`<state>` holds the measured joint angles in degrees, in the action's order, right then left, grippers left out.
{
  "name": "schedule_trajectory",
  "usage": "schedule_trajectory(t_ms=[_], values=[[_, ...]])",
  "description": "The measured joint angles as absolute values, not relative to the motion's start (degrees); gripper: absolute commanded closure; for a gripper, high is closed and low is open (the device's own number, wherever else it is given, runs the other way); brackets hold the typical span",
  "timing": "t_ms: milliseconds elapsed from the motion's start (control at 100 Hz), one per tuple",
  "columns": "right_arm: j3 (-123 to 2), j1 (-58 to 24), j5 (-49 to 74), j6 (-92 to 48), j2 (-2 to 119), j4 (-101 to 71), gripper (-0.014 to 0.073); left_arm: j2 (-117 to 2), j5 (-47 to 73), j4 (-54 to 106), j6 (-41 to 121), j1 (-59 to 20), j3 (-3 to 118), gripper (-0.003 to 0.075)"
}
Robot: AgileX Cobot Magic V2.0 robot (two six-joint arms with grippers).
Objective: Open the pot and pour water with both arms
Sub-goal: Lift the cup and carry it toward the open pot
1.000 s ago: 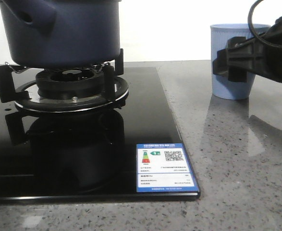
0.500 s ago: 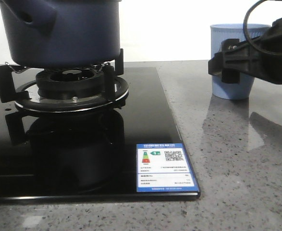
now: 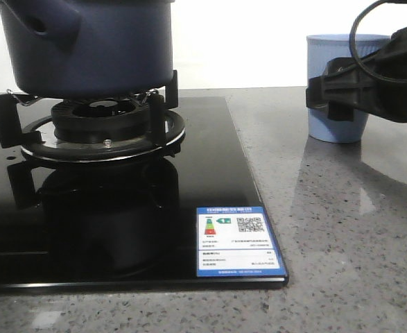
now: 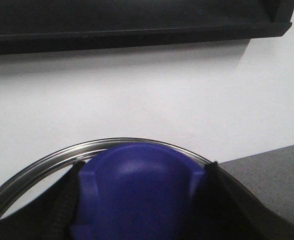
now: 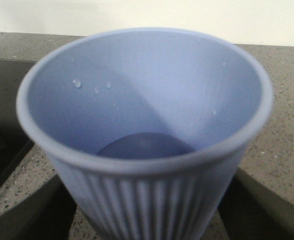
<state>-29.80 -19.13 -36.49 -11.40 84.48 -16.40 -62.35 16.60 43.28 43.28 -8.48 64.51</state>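
The dark navy pot [image 3: 85,41] sits on the gas burner [image 3: 106,121] at the far left; its top is cut off by the front view's edge. My left gripper [image 4: 147,167] is shut on the blue knob [image 4: 141,200] of a lid with a metal rim [image 4: 46,161], seen against the white wall. The front view does not show this gripper. A light blue ribbed cup [image 3: 338,132] stands on the counter at the right. My right gripper [image 3: 331,90] holds it by the sides. The cup [image 5: 147,90] has drops on its inner wall, and a finger [image 5: 41,210] lies along each side.
A black glass hob [image 3: 210,173] covers the left half of the counter, with a blue energy label [image 3: 238,243] at its near right corner. Grey speckled counter [image 3: 349,236] lies to the right of it. A white wall is behind.
The right gripper moved left across the cup, then back right a little. The cup has shifted slightly to the right with it. The pot has not moved.
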Motion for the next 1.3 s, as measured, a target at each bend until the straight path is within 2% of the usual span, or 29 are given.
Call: schedule_trajectory(t_ms=[240, 690, 840, 1300], values=[[-30.38, -19.13, -32.19, -11.4, 78.99, -12.64, 0.0219, -62.35, 16.6, 43.28, 43.28, -8.48, 64.51, 0.0361], [-50.01, -19.21, 0.76, -11.96, 73.45, -3.84, 0.0219, -62.35, 16.6, 43.28, 43.28, -8.48, 64.51, 0.0361], [-56.92, -19.6, 7.55, -12.18, 73.45, -1.17, 0.0219, -62.35, 16.6, 43.24, 43.28, -8.48, 64.51, 0.0361], [-71.5, -29.75, 19.18, -12.62, 80.31, 10.7, 0.0219, -62.35, 16.6, 43.15, 43.28, -8.48, 64.51, 0.0361]])
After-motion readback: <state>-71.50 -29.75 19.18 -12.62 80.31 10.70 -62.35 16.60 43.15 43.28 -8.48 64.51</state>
